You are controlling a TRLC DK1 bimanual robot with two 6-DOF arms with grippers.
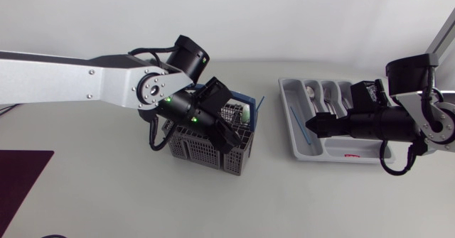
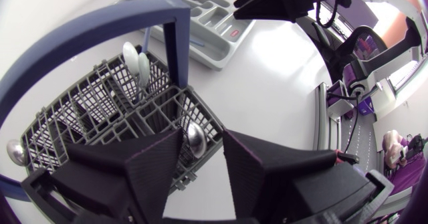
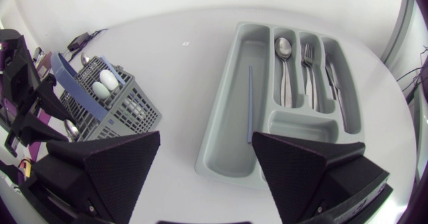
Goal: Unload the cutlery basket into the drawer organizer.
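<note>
Blue handle (image 2: 100, 30) across basket (image 2: 80, 117) mouth

The white table (image 1: 92, 188) carried a grey mesh cutlery basket (image 1: 188, 149) near its middle and a grey drawer organizer (image 1: 288, 99) well apart to the right. A dark purple mat (image 1: 21, 174) lay at the left edge.

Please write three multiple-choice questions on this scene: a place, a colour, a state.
1. Where does the blue stick lie?
A. in the drawer organizer
B. on the table
C. in a cup
2. Which colour has the cutlery basket's handle?
A. red
B. blue
C. yellow
3. How is the right gripper?
A. shut on a fork
B. shut on a spoon
C. open, empty
Answers: 1 A, it lies in the long compartment; 2 B, the arch is blue; 3 C, it gapes wide with nothing held.
</note>
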